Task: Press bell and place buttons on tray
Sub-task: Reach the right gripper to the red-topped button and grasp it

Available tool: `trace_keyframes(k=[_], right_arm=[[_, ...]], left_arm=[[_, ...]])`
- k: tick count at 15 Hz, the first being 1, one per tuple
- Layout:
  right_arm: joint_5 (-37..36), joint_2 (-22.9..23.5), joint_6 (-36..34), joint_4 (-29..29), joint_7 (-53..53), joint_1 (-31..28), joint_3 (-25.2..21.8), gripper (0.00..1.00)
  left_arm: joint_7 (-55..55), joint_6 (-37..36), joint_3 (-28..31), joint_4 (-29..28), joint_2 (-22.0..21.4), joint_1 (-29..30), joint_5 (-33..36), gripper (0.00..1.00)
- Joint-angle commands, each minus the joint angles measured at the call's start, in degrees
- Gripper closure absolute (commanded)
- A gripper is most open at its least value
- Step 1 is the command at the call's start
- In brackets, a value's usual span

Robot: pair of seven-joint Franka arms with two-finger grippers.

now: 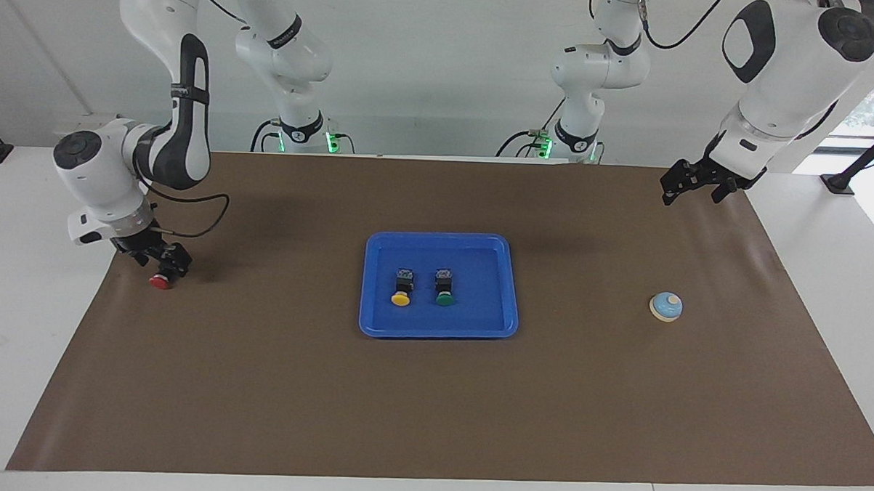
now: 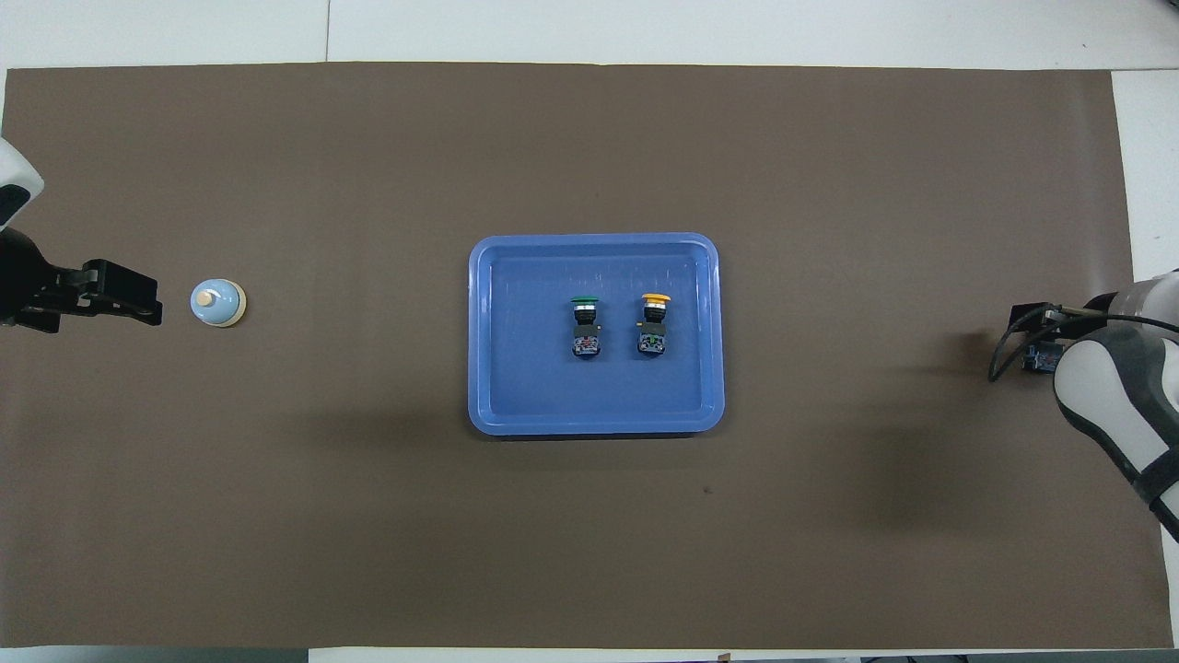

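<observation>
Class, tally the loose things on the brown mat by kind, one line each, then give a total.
Push buttons: 3, yellow, green, red
Bell: 1
Tray: 1
Total: 5

Bright, even light from above; soft shadows on the brown mat (image 1: 431, 405), sharp focus throughout

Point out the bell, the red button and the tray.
bell (image 1: 666, 306): facing view, on its light blue dome.
red button (image 1: 161, 282): facing view, on its red cap.
tray (image 2: 595, 243): overhead view, on the rim farthest from the robots.
</observation>
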Motion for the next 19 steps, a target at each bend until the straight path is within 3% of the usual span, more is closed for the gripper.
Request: trace_keyframes(k=[1,2,3,4,9,12,16,19], right_arm=[[0.03,-1.53,2.61,-3.28,-1.43,-1.5,0.95,0.0],[0.03,-1.53,2.44,-3.28,-1.52,-1.93,0.95,0.2],[0.03,-1.53,2.18,-3.28,-2.04,-2.11,0.95,0.66],[0.11,-1.53,1.82,-3.28,-2.66,-2.11,0.95,1.0],[0.11,-2.06,-2.47,-1.44,-2.84,-1.23,1.48,1.0],[0.55,-1.8,-12.99,6.01,-0.05,0.77,4.81,1.0],[0.46,1.88,-31.62,23.48,19.69,15.25,4.91,1.0],[0.55,5.05,-39.47,33.78,32.99,26.6,4.91,1.0]], left_arm=[[-0.34,-0.75,0.21,0.23,-0.56,-0.14,-0.36,0.0],[-0.34,-0.75,0.21,0.23,-0.56,-0.06,-0.28,0.0],[-0.34,-0.75,0.21,0.23,-0.56,-0.06,-0.36,0.0],[-0.34,-0.75,0.21,0.23,-0.65,-0.06,-0.37,0.0],[-0.34,-0.75,0.21,0.14,-0.56,-0.06,-0.28,0.0],[-0.34,-0.75,0.21,0.23,-0.56,-0.06,-0.28,0.0],[-0.34,-0.75,0.21,0.23,-0.56,-0.06,-0.28,0.0],[-0.34,-0.75,0.21,0.23,-0.56,-0.06,-0.37,0.0]])
